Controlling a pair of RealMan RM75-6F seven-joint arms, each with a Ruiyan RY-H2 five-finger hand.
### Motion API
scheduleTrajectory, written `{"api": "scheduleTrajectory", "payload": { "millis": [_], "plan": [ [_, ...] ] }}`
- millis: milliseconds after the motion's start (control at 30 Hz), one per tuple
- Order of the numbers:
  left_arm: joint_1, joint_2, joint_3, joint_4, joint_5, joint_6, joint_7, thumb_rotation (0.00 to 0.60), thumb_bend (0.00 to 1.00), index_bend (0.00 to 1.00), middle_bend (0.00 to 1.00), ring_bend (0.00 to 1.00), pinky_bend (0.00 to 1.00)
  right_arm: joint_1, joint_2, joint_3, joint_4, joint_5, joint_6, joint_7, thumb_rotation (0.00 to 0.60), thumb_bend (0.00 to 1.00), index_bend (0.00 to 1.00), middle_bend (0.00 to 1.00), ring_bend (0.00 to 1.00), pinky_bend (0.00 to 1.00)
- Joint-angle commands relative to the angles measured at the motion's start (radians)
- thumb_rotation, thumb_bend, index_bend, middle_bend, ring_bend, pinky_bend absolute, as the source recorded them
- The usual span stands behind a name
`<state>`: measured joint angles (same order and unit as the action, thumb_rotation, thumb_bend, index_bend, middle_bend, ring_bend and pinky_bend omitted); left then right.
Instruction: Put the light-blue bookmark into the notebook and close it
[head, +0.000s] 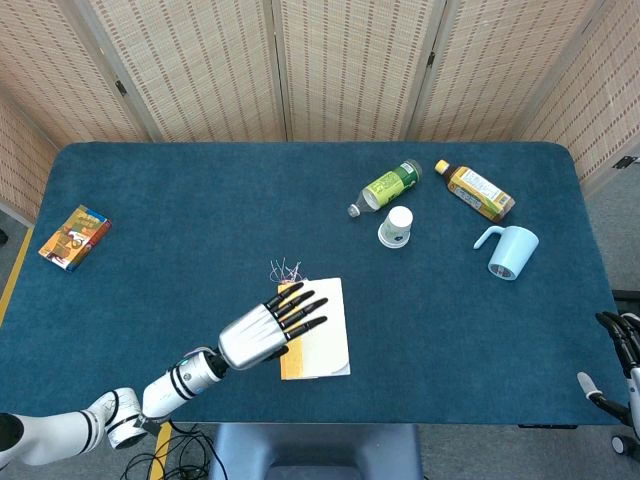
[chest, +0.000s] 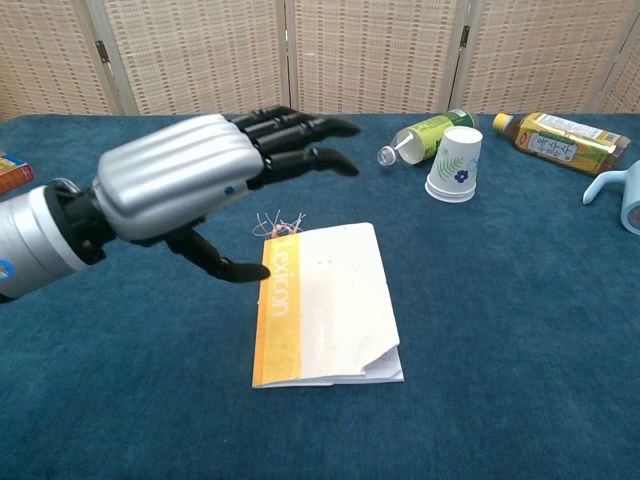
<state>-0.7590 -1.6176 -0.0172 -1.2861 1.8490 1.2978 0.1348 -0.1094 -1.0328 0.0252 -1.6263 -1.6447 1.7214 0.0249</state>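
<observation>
the notebook lies shut on the bench, orange spine strip toward the left hand, its near right corner dog-eared. the light-blue bookmark is out of sight, presumably inside; only its tassel threads poke out at the far edge. the left hand hovers over the cover, fingers spread, holding nothing. to finish well, press the cover flat with a level palm, then lift straight up. the right hand shows only at the frame edge, state unclear.
</observation>
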Motion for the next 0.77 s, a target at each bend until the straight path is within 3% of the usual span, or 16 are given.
{"api": "scheduleTrajectory", "payload": {
  "millis": [33, 200, 433, 567, 767],
  "plan": [
    [0.09, 0.11, -0.017, -0.134, -0.151, -0.019, 0.02, 0.6, 0.21, 0.15, 0.0, 0.0, 0.09, 0.013, 0.005, 0.002, 0.004, 0.006, -0.023, 0.002, 0.6, 0.15, 0.14, 0.18, 0.14, 0.2],
    [0.175, 0.239, -0.027, -0.257, -0.304, -0.024, 0.118, 0.6, 0.21, 0.15, 0.0, 0.0, 0.09, 0.041, 0.011, -0.002, 0.014, -0.003, -0.069, 0.023, 0.6, 0.17, 0.1, 0.18, 0.14, 0.2],
    [0.3, 0.351, -0.03, -0.343, -0.48, 0.022, 0.122, 0.6, 0.21, 0.14, 0.0, 0.0, 0.09, 0.085, 0.026, -0.006, 0.023, -0.016, -0.13, 0.056, 0.6, 0.19, 0.05, 0.16, 0.14, 0.2],
    [0.373, 0.39, -0.019, -0.373, -0.526, 0.077, 0.111, 0.6, 0.21, 0.14, 0.0, 0.0, 0.09, 0.099, 0.023, -0.007, 0.024, -0.013, -0.15, 0.065, 0.6, 0.2, 0.05, 0.15, 0.13, 0.2],
    [0.475, 0.427, 0.012, -0.401, -0.515, 0.176, 0.087, 0.6, 0.21, 0.14, 0.0, 0.0, 0.09, 0.117, 0.008, -0.007, 0.022, -0.003, -0.176, 0.067, 0.6, 0.19, 0.03, 0.15, 0.12, 0.2]
  ]
}}
